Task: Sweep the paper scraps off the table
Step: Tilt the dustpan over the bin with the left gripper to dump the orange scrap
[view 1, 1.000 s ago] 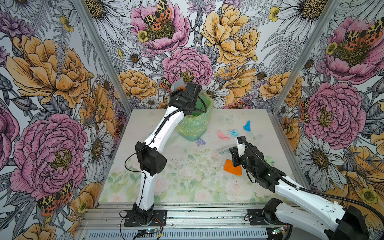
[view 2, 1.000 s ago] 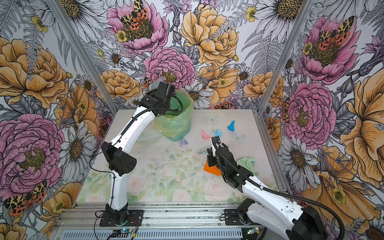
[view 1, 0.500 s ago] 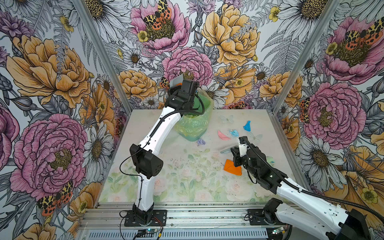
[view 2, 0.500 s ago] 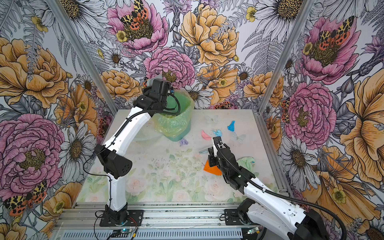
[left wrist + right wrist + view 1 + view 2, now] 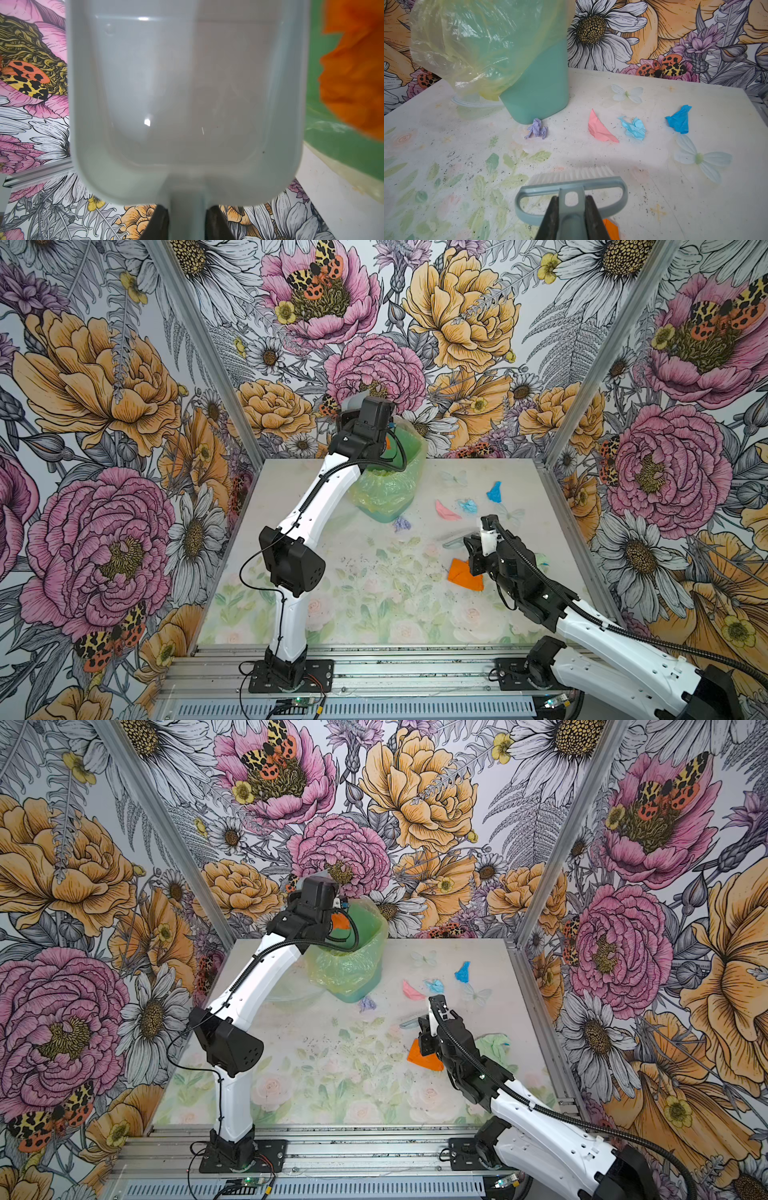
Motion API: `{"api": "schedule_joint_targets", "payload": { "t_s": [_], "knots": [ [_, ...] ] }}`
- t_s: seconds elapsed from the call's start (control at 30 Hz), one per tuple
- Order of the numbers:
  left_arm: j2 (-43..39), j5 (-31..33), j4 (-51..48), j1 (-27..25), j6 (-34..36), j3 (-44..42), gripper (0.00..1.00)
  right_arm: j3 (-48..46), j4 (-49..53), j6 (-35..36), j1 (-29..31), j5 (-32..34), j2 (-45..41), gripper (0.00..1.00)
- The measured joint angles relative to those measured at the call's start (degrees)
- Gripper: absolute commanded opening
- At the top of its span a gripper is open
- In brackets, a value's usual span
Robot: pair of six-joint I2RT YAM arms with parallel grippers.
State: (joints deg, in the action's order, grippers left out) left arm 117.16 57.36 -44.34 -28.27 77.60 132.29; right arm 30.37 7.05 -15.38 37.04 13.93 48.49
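Right wrist view, nearest item: the right gripper (image 5: 572, 204) is clenched on the handle of the grey-blue brush (image 5: 571, 185), white bristles pointing away from the wrist, low over the table (image 5: 446, 135). Bristle contact with the surface cannot be confirmed. An orange scrap (image 5: 611, 228) lies flat on the table just beside this gripper, partly hidden behind it. In a top view a pale green scrap (image 5: 492, 1046) lies on the table to the right of the right arm (image 5: 478, 1065), near the right edge.

Further out, four scraps rest on the table in a loose row, all apart from the brush. From left: a lilac scrap (image 5: 536, 128) at the foot of the bin (image 5: 542, 87), contact unconfirmed; a pink scrap (image 5: 598, 128); a pale blue scrap (image 5: 634, 127) just beside it; a blue scrap (image 5: 679, 119), further right.

The green bin stands upright at the back of the table, left of centre, with a yellowish bag (image 5: 477, 41) draped over its rim.

Farthest: in both top views the left arm (image 5: 328, 497) reaches up to the bin's mouth. Left wrist view shows the left gripper (image 5: 188, 216) clamped on the stem of the dustpan (image 5: 187, 93), raised off the table. An orange piece (image 5: 353, 72) shows blurred against the green lining beside the dustpan.
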Motion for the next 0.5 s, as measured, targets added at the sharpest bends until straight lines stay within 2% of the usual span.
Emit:
{"api": "schedule_joint_targets", "payload": {
  "t_s": [0.3,0.5],
  "knots": [
    [0.0,-1.33,0.92,0.0,0.96,0.0,0.19,-0.02,0.0,0.0,0.0,0.0,0.0,0.0],
    [-0.04,-2.84,0.92,-0.07,-1.66,0.04,0.21,0.0,-0.09,0.98,0.0,-0.22,0.17,0.0]
  ]
}}
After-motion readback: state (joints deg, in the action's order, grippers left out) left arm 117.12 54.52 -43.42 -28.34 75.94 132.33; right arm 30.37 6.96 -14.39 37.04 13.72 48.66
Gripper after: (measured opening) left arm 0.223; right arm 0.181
